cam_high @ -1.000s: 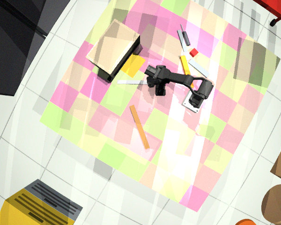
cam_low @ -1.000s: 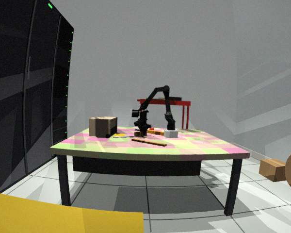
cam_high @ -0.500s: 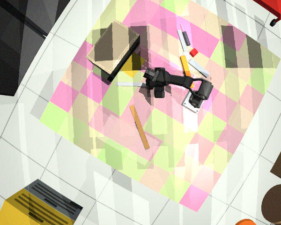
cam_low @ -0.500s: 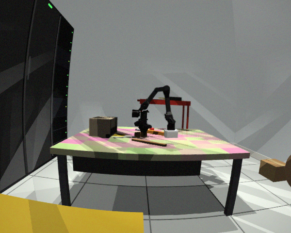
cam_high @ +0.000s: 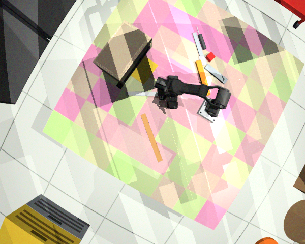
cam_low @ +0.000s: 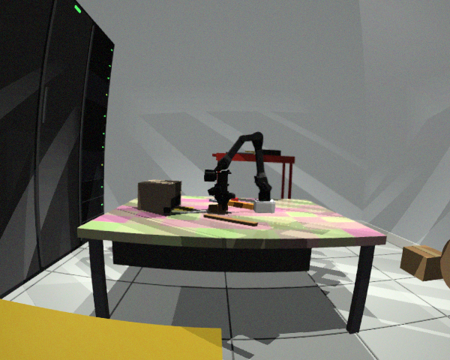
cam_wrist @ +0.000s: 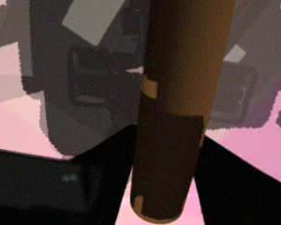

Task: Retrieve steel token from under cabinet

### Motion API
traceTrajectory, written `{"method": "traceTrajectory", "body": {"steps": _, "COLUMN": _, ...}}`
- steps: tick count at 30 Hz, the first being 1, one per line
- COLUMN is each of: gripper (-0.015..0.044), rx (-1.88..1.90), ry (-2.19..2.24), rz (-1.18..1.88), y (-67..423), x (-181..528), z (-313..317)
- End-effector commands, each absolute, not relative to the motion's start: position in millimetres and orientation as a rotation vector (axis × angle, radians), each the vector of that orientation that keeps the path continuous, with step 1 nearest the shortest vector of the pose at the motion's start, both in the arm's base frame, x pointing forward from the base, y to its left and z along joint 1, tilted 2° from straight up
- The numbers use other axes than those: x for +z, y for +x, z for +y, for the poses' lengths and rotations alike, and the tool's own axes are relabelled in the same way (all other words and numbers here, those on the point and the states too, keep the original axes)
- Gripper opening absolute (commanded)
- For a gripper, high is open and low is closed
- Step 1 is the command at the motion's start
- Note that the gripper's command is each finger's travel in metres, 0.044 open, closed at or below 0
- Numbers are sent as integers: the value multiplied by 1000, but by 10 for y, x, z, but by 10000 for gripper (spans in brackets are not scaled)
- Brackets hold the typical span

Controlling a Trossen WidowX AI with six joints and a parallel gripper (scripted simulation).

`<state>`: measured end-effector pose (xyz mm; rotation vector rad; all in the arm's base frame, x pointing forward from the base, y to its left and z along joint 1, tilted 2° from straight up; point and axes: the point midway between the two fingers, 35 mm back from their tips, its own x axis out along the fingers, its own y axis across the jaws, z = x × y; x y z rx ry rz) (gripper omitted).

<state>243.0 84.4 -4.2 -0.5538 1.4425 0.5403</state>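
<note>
My gripper (cam_low: 222,207) (cam_wrist: 164,135) is shut on the brown wooden handle (cam_low: 214,208) (cam_wrist: 189,75) of a long tool. Its thin pale blade (cam_high: 143,93) (cam_low: 191,211) points left, low over the table; whether it touches the table I cannot tell. The blade's tip is just outside the front corner of the tan cabinet (cam_high: 122,50) (cam_low: 157,196), apart from it. The yellow marked area (cam_high: 147,68) lies against the cabinet's dark front, partly in shadow. The steel token is not visible in any view, and the vent slots cannot be made out.
An orange-brown stick (cam_high: 151,138) (cam_low: 229,220) lies on the patchwork table (cam_high: 184,205). Beyond the arm lie a grey strip (cam_high: 197,43), a dark-handled tool (cam_high: 202,41), a red block (cam_high: 210,56), an orange bar (cam_high: 201,72) and a grey metal piece (cam_high: 215,73).
</note>
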Motion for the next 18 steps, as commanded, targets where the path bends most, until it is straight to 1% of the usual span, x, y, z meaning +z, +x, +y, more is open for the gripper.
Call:
{"method": "traceTrajectory", "body": {"steps": 1, "gripper": 0, "rx": 541, "ry": -554, "rz": 1439, "y": 2417, "x": -39, "z": 895}}
{"method": "traceTrajectory", "body": {"steps": 18, "gripper": 0, "rx": 543, "ry": -553, "rz": 1439, "y": 2358, "x": -40, "z": 1051}}
